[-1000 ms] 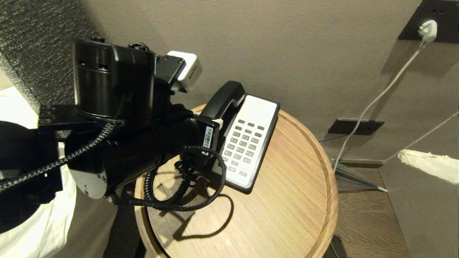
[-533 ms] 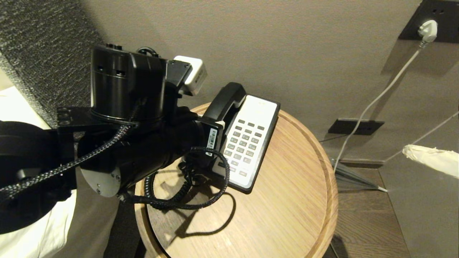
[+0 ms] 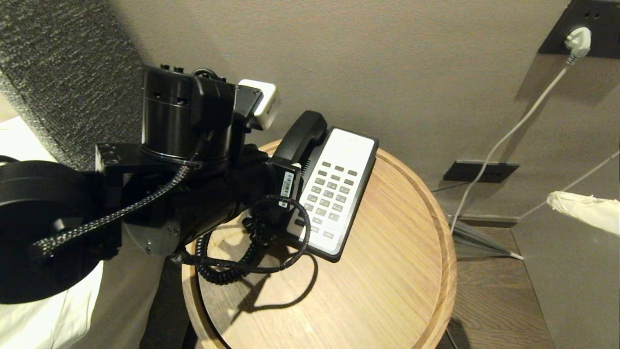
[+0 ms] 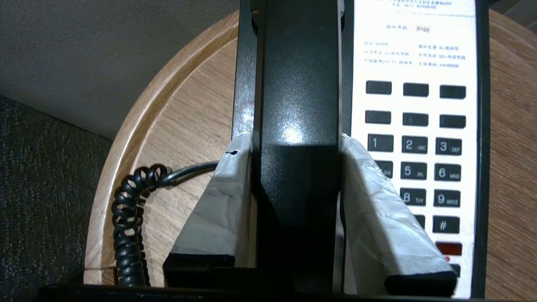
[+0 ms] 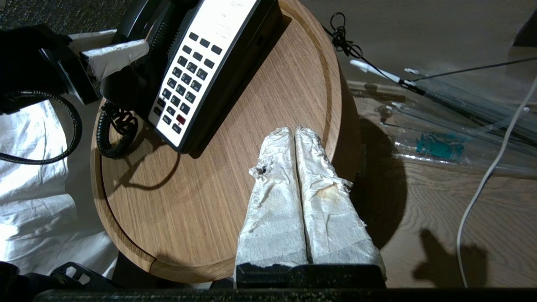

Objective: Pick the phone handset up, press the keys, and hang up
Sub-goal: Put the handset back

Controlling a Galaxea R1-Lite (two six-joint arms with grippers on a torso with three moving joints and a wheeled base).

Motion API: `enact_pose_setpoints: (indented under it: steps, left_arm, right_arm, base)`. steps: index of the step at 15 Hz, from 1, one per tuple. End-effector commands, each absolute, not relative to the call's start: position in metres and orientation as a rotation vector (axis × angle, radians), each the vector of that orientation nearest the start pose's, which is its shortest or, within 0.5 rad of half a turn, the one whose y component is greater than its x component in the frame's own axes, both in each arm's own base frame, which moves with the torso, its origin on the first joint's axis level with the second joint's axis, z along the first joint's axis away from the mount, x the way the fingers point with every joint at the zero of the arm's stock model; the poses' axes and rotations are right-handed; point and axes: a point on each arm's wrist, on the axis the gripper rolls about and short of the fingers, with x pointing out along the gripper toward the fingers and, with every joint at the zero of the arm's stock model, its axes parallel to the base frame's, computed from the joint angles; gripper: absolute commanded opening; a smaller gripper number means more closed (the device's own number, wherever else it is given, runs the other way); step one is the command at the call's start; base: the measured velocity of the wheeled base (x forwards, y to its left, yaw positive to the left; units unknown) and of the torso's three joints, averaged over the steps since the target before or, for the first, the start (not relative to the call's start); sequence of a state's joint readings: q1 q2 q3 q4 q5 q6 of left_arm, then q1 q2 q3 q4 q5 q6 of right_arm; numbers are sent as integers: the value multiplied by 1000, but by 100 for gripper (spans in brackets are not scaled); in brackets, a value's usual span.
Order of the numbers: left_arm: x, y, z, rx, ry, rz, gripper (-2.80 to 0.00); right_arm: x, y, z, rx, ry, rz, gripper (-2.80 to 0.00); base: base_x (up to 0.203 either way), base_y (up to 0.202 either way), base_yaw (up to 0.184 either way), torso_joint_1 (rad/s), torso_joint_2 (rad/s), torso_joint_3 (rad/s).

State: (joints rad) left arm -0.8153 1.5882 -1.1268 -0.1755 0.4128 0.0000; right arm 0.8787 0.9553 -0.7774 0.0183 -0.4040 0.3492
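Observation:
The black phone handset [image 3: 302, 133] [image 4: 298, 105] is held lengthwise over the left side of the phone base [image 3: 356, 145], with its far end tilted up. I cannot tell whether it touches the cradle. My left gripper [image 4: 295, 140] is shut on its middle, one white-wrapped finger [image 4: 218, 201] on each side. The dark keys [image 3: 329, 194] [image 4: 413, 144] lie uncovered on the white face. A coiled cord [image 3: 227, 271] [image 4: 128, 218] trails over the round wooden table [image 3: 387, 291]. My right gripper [image 5: 295, 131] [image 3: 557, 201] hovers shut and holding nothing by the table's right edge.
A white plug [image 3: 579, 41] sits in a wall socket, and its cable [image 3: 508, 135] runs down to the floor. White bedding [image 3: 48, 315] and a dark textured headboard [image 3: 58, 58] are at the left. Clear plastic sheets [image 5: 440, 142] lie on the floor to the table's right.
My left arm's body has swung to the right in the head view, while the handset stays gripped almost in place over the base. The cord has bunched up a little.

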Motion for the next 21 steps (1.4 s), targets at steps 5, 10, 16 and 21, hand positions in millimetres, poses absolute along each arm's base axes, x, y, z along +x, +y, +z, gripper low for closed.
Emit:
enact_pose_setpoints:
  steps: [5,10,16,21]
  left_arm:
    - [212,-212,255,175,251,-400,-280]
    - [214,-213,252,176,259,-399,-280]
    - [218,-213,259,156,239,-397,0]
    - [208,-201,277,124,191,-391,0]
  right_arm:
    - [77,80,268,223,242,438,-280]
    - [78,81,267,220,246,437,-280]
    - [79,81,264,214,256,436,-280]
    - [79,82,262,208,263,435,-280]
  base:
    - [0,0,0,0,0,0]
    - [0,0,0,0,0,0]
    - [0,0,0,0,0,0]
    - [0,0,0,0,0,0]
